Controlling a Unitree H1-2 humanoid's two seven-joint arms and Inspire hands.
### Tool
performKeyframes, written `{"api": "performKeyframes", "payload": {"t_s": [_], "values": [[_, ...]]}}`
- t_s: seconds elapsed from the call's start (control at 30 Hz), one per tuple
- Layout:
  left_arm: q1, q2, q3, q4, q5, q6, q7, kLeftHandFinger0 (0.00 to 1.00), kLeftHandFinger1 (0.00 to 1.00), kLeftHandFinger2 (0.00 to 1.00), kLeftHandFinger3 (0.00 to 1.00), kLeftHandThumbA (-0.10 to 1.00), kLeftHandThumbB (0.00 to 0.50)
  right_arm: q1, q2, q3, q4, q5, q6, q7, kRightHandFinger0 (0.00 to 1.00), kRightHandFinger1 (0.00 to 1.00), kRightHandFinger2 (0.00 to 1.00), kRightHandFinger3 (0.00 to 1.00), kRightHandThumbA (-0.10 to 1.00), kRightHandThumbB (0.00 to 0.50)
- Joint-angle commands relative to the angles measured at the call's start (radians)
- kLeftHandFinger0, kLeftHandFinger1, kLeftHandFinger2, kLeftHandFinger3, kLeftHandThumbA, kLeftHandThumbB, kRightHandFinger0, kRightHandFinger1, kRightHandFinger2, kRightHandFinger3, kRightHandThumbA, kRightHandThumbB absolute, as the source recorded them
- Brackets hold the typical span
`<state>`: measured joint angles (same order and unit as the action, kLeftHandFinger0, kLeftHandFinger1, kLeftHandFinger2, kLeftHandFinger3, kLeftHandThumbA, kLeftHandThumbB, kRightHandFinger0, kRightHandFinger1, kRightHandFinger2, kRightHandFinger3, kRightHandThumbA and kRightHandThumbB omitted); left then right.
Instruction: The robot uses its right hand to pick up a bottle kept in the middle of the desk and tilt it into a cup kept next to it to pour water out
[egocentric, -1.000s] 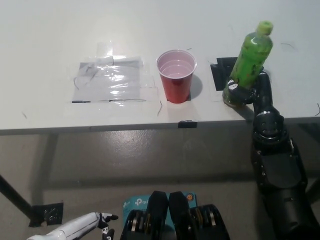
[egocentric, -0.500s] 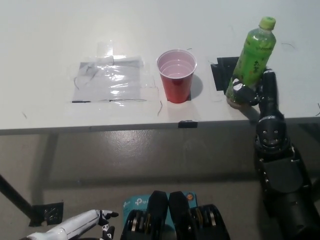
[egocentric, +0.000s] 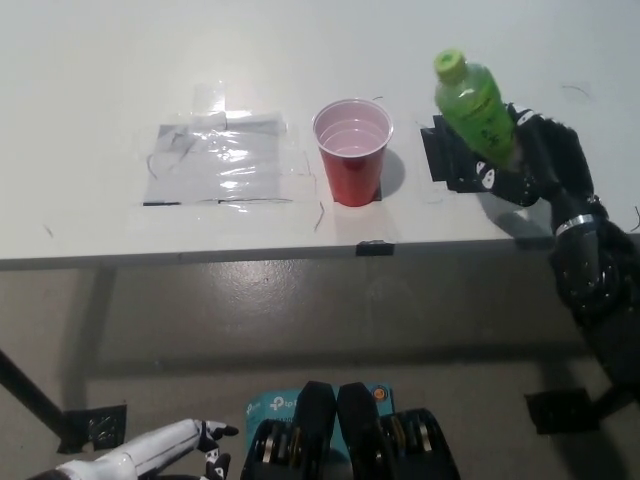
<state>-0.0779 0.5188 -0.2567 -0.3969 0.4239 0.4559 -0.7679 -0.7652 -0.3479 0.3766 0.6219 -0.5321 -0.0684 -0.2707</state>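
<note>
White tabletop (egocentric: 100, 80) filled the far half of the view, its near edge running across the middle, grey floor (egocentric: 300, 320) below it. Clear tape patch (egocentric: 225, 160) sat left of centre on the tabletop, same spot as before. Black right arm (egocentric: 600, 290) came in from the lower right; a second ago it stood more upright under the table edge, now it had swung out to the right and reached over the tabletop. Right hand (egocentric: 530, 160) sat at the right of the tabletop, fingers (egocentric: 500, 178) grasping the bottle's lower half. Green bottle (egocentric: 475, 110) was lifted off the tabletop and tipped left, cap (egocentric: 449, 63) pointing toward the cup; half a second ago it stood near upright with the cap up and to the right. Cap was on, and short of the cup's rim. Red cup (egocentric: 352, 150) stood upright at centre, just left of the bottle, unmoved, pale inside. Black tape square (egocentric: 445, 150) lay on the tabletop under the bottle. Small black mark (egocentric: 372, 246) on the near edge. White left hand (egocentric: 175, 452) rested low at the near left, below the tabletop, unchanged; its fingers were open.
</note>
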Motion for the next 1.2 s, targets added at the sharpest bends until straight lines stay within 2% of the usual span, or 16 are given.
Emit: {"api": "performKeyframes", "payload": {"t_s": [0.0, 0.1, 0.17, 0.23, 0.4, 0.6, 0.63, 0.67, 0.7, 0.77, 0.83, 0.9, 1.0, 1.07, 1.13, 1.17], "values": [[-0.023, 0.022, 0.010, -0.004, 0.005, 0.014, -0.019, 1.00, 1.00, 1.00, 1.00, 1.00, 0.352, -0.105, -0.039, 0.036, -0.006, -0.099, -0.098, -0.012, 0.00, 0.00, 0.12, 0.48, -0.10, 0.042], [-0.020, 0.017, 0.016, -0.011, 0.020, 0.014, -0.027, 1.00, 1.00, 1.00, 1.00, 1.00, 0.341, -0.126, -0.043, 0.066, 0.013, -0.126, -0.111, -0.013, 0.00, 0.00, 0.08, 0.46, -0.10, 0.027], [-0.021, 0.020, 0.013, -0.012, 0.016, 0.014, -0.025, 1.00, 1.00, 1.00, 1.00, 1.00, 0.348, -0.138, -0.037, 0.073, 0.024, -0.135, -0.114, -0.012, 0.00, 0.00, 0.07, 0.47, -0.10, 0.031], [-0.022, 0.020, 0.013, -0.012, 0.023, 0.014, -0.031, 1.00, 1.00, 1.00, 1.00, 1.00, 0.354, -0.156, -0.031, 0.082, 0.026, -0.140, -0.100, 0.021, 0.00, 0.00, 0.08, 0.48, -0.08, 0.003], [-0.017, 0.011, 0.025, -0.008, 0.020, 0.014, -0.039, 1.00, 1.00, 1.00, 1.00, 1.00, 0.367, -0.206, -0.009, 0.089, 0.032, -0.154, -0.074, 0.055, 0.00, 0.00, 0.07, 0.47, -0.10, 0.000], [-0.017, 0.017, 0.015, -0.018, 0.038, 0.014, -0.038, 1.00, 1.00, 1.00, 1.00, 1.00, 0.334, -0.278, -0.030, 0.133, 0.050, -0.226, -0.058, 0.097, 0.00, 0.00, 0.06, 0.39, -0.07, 0.002], [-0.017, 0.016, 0.017, -0.019, 0.038, 0.014, -0.040, 1.00, 1.00, 1.00, 1.00, 1.00, 0.341, -0.287, -0.034, 0.136, 0.049, -0.231, -0.051, 0.110, 0.00, 0.00, 0.06, 0.40, -0.08, 0.012], [-0.015, 0.012, 0.023, -0.017, 0.036, 0.014, -0.045, 1.00, 1.00, 1.00, 1.00, 1.00, 0.344, -0.305, -0.047, 0.145, 0.049, -0.247, -0.049, 0.125, 0.00, 0.00, 0.06, 0.46, -0.08, 0.071], [-0.015, 0.010, 0.027, -0.017, 0.038, 0.014, -0.050, 1.00, 1.00, 1.00, 1.00, 1.00, 0.343, -0.322, -0.060, 0.155, 0.054, -0.262, -0.057, 0.129, 0.00, 0.00, 0.06, 0.48, -0.08, 0.088], [-0.015, 0.011, 0.024, -0.010, 0.024, 0.014, -0.040, 1.00, 1.00, 1.00, 1.00, 1.00, 0.344, -0.350, -0.080, 0.171, 0.062, -0.289, -0.050, 0.143, 0.00, 0.00, 0.05, 0.44, -0.06, 0.107], [-0.025, 0.023, 0.020, -0.014, 0.039, 0.014, -0.047, 1.00, 1.00, 1.00, 1.00, 1.00, 0.351, -0.377, -0.104, 0.183, 0.042, -0.323, -0.021, 0.182, 0.00, 0.00, 0.07, 0.45, -0.01, 0.095], [-0.028, 0.025, 0.018, -0.015, 0.041, 0.014, -0.056, 1.00, 1.00, 1.00, 1.00, 1.00, 0.354, -0.404, -0.128, 0.199, 0.050, -0.358, -0.041, 0.163, 0.00, 0.00, 0.09, 0.41, -0.04, 0.101], [-0.028, 0.026, 0.017, -0.011, 0.028, 0.014, -0.046, 1.00, 1.00, 1.00, 1.00, 1.00, 0.329, -0.438, -0.164, 0.219, 0.041, -0.392, -0.060, 0.185, 0.00, 0.05, 0.21, 0.42, 0.00, 0.072], [-0.031, 0.023, 0.023, -0.009, 0.033, 0.014, -0.048, 1.00, 1.00, 1.00, 1.00, 1.00, 0.340, -0.454, -0.169, 0.217, 0.054, -0.400, -0.083, 0.145, 0.00, 0.01, 0.18, 0.40, -0.03, 0.119], [-0.031, 0.024, 0.022, -0.009, 0.031, 0.014, -0.048, 1.00, 1.00, 1.00, 1.00, 1.00, 0.366, -0.460, -0.177, 0.219, 0.053, -0.413, -0.090, 0.138, 0.00, 0.00, 0.15, 0.41, -0.01, 0.100], [-0.031, 0.028, 0.018, -0.010, 0.035, 0.014, -0.046, 1.00, 1.00, 1.00, 1.00, 1.00, 0.378, -0.467, -0.184, 0.226, 0.051, -0.427, -0.095, 0.140, 0.00, 0.00, 0.16, 0.43, 0.01, 0.115]]}}
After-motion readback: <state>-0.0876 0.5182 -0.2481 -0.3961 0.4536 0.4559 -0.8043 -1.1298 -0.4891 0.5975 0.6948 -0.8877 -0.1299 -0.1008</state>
